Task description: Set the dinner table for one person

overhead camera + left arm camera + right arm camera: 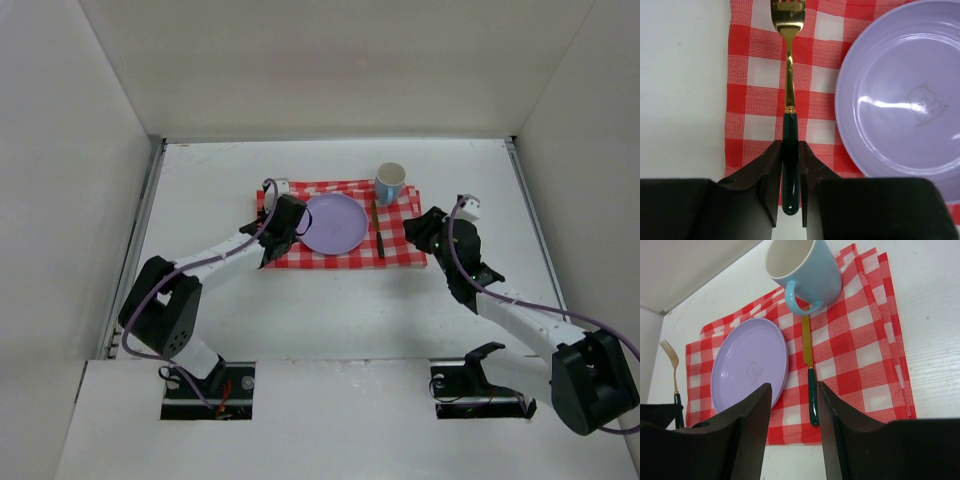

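Gold fork [789,75], clamped in the left claw [789,152], nears the cloth's [755,75] left edge; right claw [794,389] apart.

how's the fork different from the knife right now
The fork is clamped at its handle by the left gripper; the knife lies free on the checked cloth. The fork sits left of the plate, the knife right of it, tip near the mug. The fork ends in tines, the knife in a flat blade. Both have gold metal and dark green handles.

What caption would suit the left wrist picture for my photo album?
Left gripper clamps a gold fork by its dark handle over the checked cloth, beside a lilac plate.
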